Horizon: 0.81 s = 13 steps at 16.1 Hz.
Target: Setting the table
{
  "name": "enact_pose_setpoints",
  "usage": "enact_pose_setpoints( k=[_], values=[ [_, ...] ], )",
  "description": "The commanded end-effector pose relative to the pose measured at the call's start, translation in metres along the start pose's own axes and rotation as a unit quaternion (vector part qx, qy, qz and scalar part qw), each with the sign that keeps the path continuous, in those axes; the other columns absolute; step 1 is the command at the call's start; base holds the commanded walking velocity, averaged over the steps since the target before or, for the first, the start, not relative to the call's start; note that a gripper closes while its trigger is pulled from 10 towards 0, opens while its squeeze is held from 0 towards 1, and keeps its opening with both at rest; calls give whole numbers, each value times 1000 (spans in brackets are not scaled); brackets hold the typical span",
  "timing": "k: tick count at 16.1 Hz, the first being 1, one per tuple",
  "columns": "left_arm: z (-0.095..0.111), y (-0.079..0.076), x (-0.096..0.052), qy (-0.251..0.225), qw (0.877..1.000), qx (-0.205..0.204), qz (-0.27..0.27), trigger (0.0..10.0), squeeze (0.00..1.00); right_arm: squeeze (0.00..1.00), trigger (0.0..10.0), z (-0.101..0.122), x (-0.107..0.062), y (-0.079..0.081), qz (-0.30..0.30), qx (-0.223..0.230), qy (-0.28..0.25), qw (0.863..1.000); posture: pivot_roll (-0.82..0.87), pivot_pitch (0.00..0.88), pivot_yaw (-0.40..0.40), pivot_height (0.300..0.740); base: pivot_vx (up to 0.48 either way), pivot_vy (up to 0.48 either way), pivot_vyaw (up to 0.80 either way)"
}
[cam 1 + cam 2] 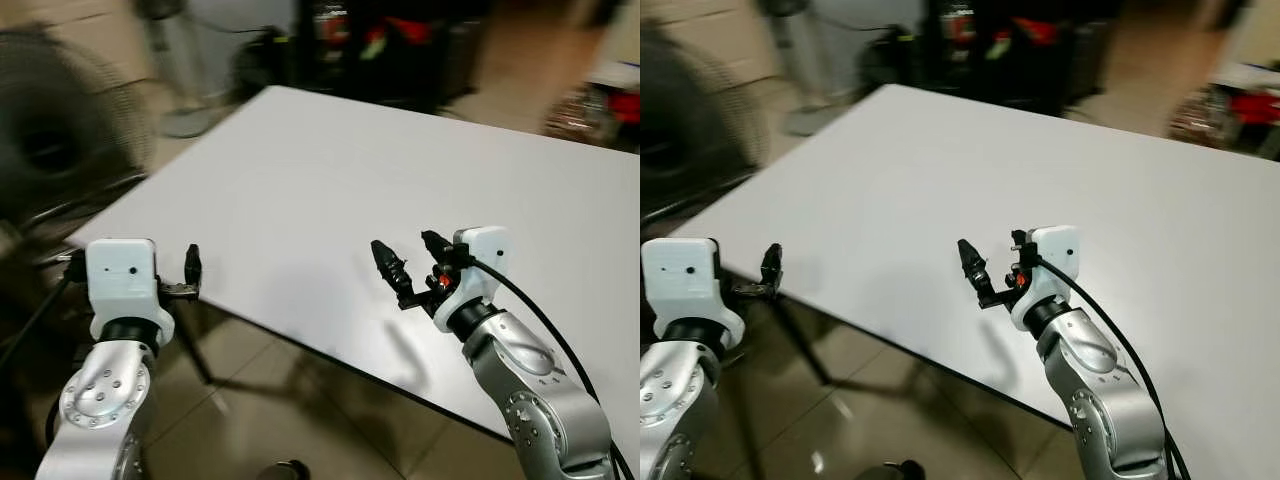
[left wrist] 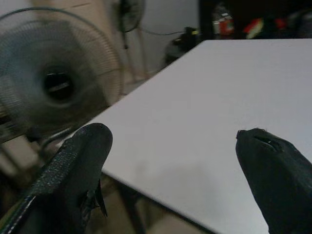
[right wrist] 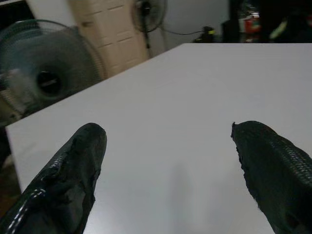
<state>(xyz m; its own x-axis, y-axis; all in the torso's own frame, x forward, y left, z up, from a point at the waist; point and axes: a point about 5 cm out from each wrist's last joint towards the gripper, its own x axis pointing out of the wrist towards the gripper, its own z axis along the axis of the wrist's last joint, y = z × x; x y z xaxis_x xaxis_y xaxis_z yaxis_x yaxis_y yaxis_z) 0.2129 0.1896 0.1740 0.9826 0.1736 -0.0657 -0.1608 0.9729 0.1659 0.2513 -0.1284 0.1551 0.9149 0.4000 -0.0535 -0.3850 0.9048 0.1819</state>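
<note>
Two grippers hang at the near edge of the white table (image 1: 330,190), both empty. Right gripper (image 1: 412,257) is above the table just inside that edge, fingers spread wide apart. Left gripper (image 2: 178,161) is off the table's near left corner, over the tiled floor (image 1: 290,400), fingers likewise spread. Beyond the table's left side stands a fan (image 2: 53,83)

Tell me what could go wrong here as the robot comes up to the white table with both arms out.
The left gripper is well above the table edge, but coming down there might knock its fingers against it. The right gripper hangs well above the tabletop but could scrape it if lowered too far. A standing fan is close on the left, where an arm swing might hit it.
</note>
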Motion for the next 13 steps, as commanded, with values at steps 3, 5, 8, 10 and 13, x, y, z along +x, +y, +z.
enact_pose_setpoints(
  k=[3,5,8,10,13],
  values=[
    [0,-2,7,-10,1000,14,-4,10000,0,1000,10000,3,0,-1,-5,2,-7,1000,-52,0,75,740,0,0,800],
    [-1,-4,9,-4,1000,29,0,10000,0,1000,10000,3,-1,-2,-12,5,-8,1000,-55,0,77,740,0,0,800],
    [0,-6,10,-6,999,33,-11,10000,0,1000,10000,2,-2,-6,-28,27,-14,999,-48,0,60,740,0,0,800],
    [-1,-5,7,-9,999,26,-18,10000,0,1000,10000,2,0,-6,-28,29,-15,999,-42,0,54,740,0,0,800],
    [-2,-4,5,-7,999,26,-18,10000,0,1000,10000,0,4,-8,-37,45,-12,998,-33,0,49,740,0,92,800]
  ],
)
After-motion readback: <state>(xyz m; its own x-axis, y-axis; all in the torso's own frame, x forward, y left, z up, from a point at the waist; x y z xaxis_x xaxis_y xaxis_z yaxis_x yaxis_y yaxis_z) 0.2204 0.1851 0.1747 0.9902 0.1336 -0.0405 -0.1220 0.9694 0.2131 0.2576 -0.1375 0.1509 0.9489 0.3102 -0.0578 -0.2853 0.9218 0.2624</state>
